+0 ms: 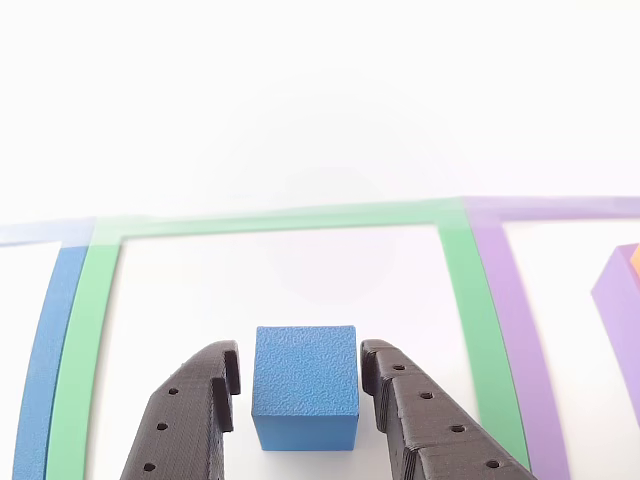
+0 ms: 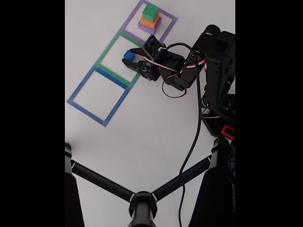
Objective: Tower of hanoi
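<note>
Blue cube [image 1: 305, 385] sits inside green square outline [image 1: 275, 222], flat on white table [image 1: 300, 100], near the outline's middle in the other view. Flanked by gripper [image 1: 298, 385]: black fingers [image 1: 195, 410] spread, one each side, narrow gaps visible on both sides, not pinching. Cube upright, square to the fingers.

Fixed view: same cube [image 2: 129, 55] in the middle outline [image 2: 105, 53], gripper [image 2: 135, 59] reaching in from the right. Purple square outline [image 2: 166, 18] holds the rest of the stack: purple slab [image 2: 156, 27] at bottom, orange block [image 2: 147, 22] on it, green block [image 2: 151, 12] on top, edges roughly aligned. Blue square outline [image 2: 78, 92] at lower left. Three outlines in a diagonal row, sides touching.

Table matte white, evenly lit. Black arm [image 2: 215, 61] with red and white wiring at right. Black tripod-like legs [image 2: 142, 198] cross the bottom of the fixed view.
</note>
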